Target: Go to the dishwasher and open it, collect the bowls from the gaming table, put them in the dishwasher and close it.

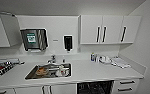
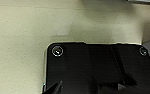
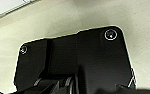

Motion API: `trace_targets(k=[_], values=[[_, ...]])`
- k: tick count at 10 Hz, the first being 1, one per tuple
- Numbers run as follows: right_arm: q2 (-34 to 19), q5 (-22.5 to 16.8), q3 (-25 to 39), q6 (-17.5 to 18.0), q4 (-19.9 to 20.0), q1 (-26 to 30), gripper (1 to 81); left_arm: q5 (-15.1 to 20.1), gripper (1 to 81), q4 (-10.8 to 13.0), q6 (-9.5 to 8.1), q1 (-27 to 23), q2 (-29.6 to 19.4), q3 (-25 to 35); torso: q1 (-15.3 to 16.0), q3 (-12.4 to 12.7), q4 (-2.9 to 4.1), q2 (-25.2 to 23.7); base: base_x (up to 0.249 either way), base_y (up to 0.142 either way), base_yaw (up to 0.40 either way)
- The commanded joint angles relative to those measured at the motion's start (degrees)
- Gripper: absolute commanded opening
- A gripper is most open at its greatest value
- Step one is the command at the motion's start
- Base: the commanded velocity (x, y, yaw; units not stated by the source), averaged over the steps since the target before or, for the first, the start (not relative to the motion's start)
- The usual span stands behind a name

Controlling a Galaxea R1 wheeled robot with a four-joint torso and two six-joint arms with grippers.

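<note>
Now the dishwasher point(image 1: 95, 88) sits under the worktop point(image 1: 96, 72), below its front edge toward the right, with its dark racked inside showing, so it looks open. I judge its door stiff and heavy, best held by the top edge. Sink point(image 1: 49, 71) lies left. Whether either claw is released or clenched, I cannot tell.
</note>
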Motion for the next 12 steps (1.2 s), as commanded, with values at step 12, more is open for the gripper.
trace_targets(k=[12], values=[[1.1, -2.7, -1.2, -0.3, -0.5, 2.9, 81.1, 2.1, 81.1, -0.1, 0.11, -3.4, -0.5, -0.3, 0.0, 0.0, 0.0, 0.0, 0.0, 0.0, 0.095]])
